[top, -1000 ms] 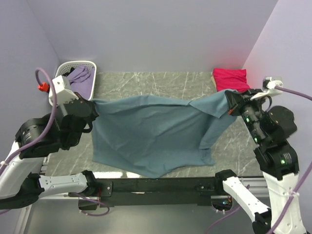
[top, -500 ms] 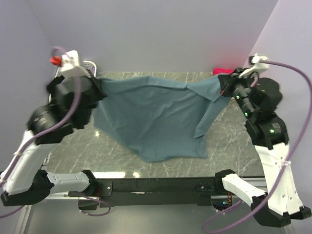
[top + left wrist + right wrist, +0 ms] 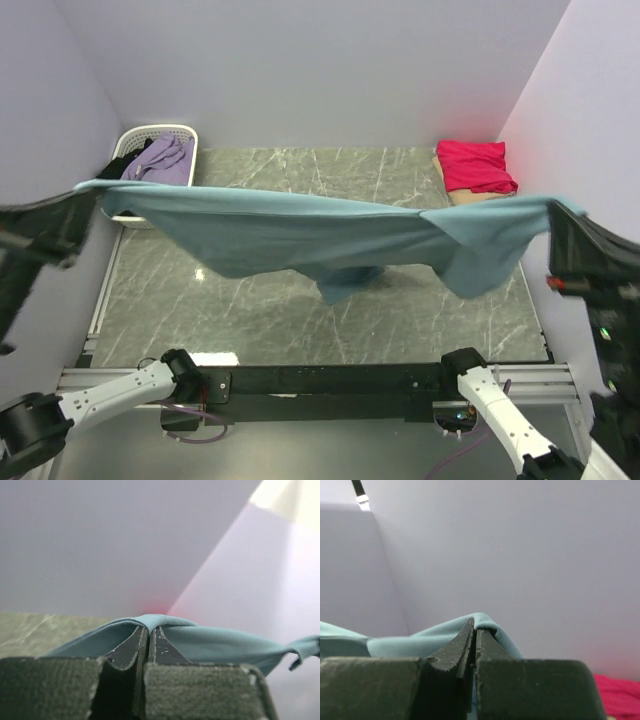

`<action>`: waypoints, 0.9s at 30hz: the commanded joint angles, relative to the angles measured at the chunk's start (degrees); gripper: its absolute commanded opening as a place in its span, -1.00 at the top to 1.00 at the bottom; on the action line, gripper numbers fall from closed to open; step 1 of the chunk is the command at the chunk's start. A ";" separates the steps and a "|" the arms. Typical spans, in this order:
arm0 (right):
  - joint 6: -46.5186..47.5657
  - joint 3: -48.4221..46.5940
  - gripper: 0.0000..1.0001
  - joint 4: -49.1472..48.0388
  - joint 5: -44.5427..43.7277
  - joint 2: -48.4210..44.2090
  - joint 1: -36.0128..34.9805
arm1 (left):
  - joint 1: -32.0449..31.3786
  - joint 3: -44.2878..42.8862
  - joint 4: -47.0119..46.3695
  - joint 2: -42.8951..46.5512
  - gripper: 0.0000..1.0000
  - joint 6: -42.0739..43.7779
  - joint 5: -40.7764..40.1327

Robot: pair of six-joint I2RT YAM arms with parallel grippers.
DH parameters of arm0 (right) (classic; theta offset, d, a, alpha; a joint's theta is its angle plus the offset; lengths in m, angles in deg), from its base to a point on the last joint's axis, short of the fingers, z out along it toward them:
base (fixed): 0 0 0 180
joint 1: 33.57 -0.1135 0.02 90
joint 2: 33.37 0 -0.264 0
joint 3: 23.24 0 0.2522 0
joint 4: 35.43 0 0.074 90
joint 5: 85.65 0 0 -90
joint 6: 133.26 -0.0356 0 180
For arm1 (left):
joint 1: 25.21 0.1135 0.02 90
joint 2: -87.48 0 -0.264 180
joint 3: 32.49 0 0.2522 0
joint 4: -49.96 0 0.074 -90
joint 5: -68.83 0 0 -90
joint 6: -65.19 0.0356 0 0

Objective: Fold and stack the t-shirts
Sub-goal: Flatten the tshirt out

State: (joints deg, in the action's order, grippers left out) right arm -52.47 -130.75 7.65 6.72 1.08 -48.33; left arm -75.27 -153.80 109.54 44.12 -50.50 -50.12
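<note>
The teal-blue t-shirt hangs stretched high above the table between both arms, its lower part drooping at the middle. My left gripper is shut on its left corner; the left wrist view shows the cloth pinched at the fingertips. My right gripper is shut on its right corner; the right wrist view shows the cloth folded over the fingertips. The crimson-pink t-shirt lies folded at the back right on the pale beige t-shirt.
A white slatted basket with purple and dark clothes stands at the back left. The grey marble table lies below the shirt. Purple walls close in on three sides. A black rail runs along the near edge.
Both arms have risen fast and moved toward the camera and apart. The teal shirt has left the table and now hangs stretched flat in the air.
</note>
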 commanded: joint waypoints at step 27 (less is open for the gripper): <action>5.52 -2.39 1.00 -6.12 -0.98 3.26 -0.09 | 0.14 -8.11 -2.76 -1.30 0.98 4.25 14.09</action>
State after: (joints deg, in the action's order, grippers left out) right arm -47.60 -129.31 3.17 4.79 8.23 -48.33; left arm -75.27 -157.95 109.22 41.83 -47.53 -41.37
